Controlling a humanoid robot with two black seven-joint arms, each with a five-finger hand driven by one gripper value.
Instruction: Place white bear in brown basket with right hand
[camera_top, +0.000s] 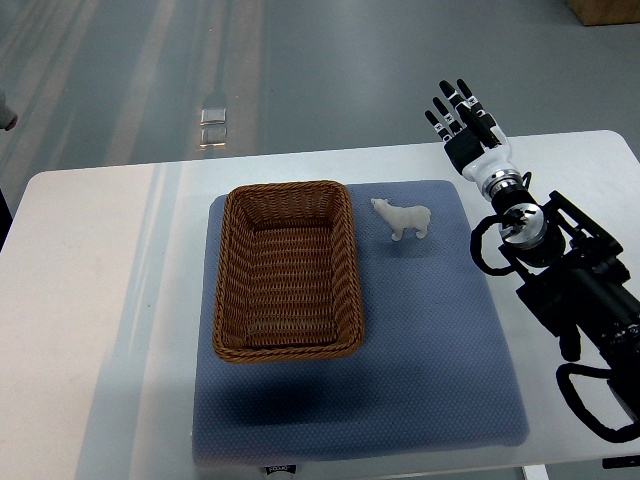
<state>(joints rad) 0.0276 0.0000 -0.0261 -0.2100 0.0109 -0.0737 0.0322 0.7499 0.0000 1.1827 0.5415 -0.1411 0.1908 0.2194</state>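
a top-down view of a white surface (90, 300) covered in its middle by a blue mat (440, 350). the right robot hand (468, 128) hovers past the mat's far right corner, its black-tipped fingers (448, 108) extended straight and slightly apart, holding nothing. the white bear (403, 217), a small figurine of a polar bear, stands upright on its four legs on the mat, to the left of the robot hand and nearer the robot than the fingertips, well apart from them. just beyond the bear, further left still, sits the brown basket (288, 270), a rectangular woven tray, open and with nothing inside; bear and basket are close but not touching. the bear looks like a rigid moulded toy, probably light and smooth (so likely to slip or tip if nudged on one end). the best hold seems to be across its trunk, fingers on one flank and thumb on the other, avoiding the thin legs and narrow head. the left arm is not visible.
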